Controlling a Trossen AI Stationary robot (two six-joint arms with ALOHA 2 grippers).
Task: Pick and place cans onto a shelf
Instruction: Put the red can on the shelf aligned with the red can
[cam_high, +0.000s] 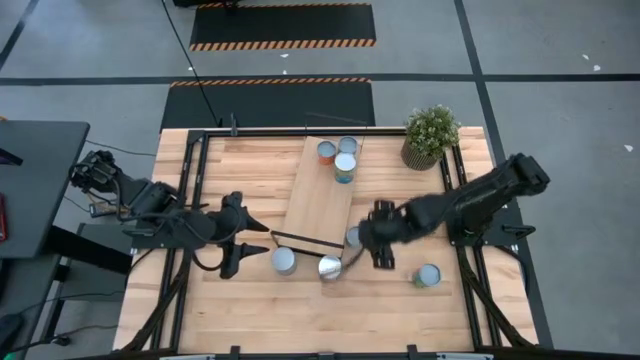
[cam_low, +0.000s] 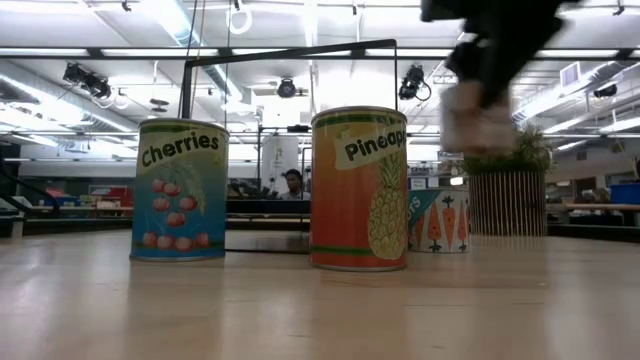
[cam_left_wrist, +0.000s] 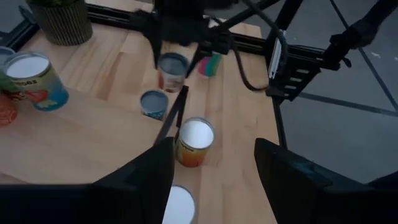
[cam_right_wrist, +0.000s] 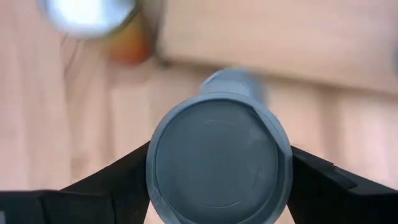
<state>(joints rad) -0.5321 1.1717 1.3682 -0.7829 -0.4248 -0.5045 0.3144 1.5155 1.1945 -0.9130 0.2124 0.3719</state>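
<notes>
You are in the picking step: the right gripper (cam_right_wrist: 219, 163) has its fingers (cam_right_wrist: 118, 180) pressed against both sides of a can with a grey-blue top (cam_right_wrist: 219, 158), so this can is pinched between them. In the high view the right gripper (cam_high: 368, 240) stands beside the near end of the shelf (cam_high: 318, 196), and the can appears lifted off the bench (cam_high: 240, 310), though I cannot be certain.

Three cans (cam_high: 341, 156) already stand together at the far end of the shelf, near the potted plant (cam_high: 430, 135). The cherries can (cam_low: 180, 190), the pineapple can (cam_low: 360, 188) and two more cans (cam_high: 427, 275) wait on the bench.

I judge the next move calls for you to carry the held can over the board and set it upright on a free part of it, well apart from the three.

The left gripper (cam_high: 243, 243) waits beside the cherries can, its fingers (cam_left_wrist: 146, 177) spread and holding nothing.
</notes>
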